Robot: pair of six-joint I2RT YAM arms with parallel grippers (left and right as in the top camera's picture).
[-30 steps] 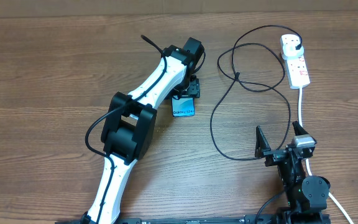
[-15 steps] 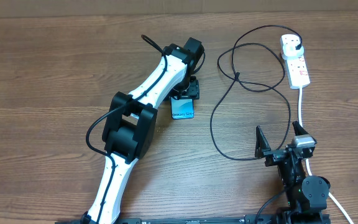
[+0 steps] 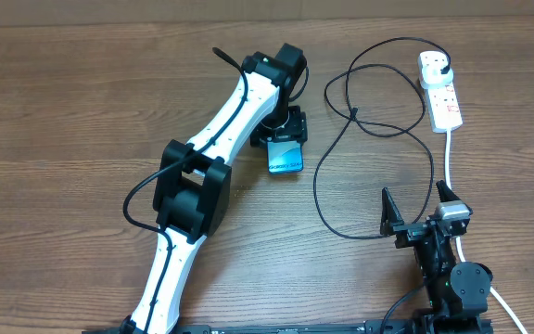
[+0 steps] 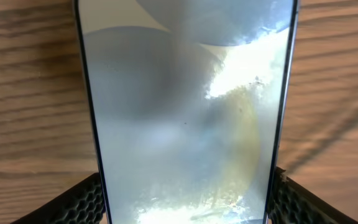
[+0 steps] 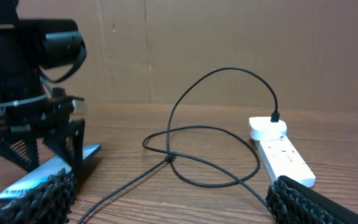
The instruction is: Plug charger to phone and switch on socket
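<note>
Half the phone hidden (under left hand).

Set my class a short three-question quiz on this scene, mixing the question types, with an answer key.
1. Fill in: the right gripper has its fingers ___.
2. True or false: the charger has its black plug in the socket.
3. The phone is gripped by: A the left gripper, B the right gripper, C nothing.
Key: 1 open; 2 true; 3 A.
</note>
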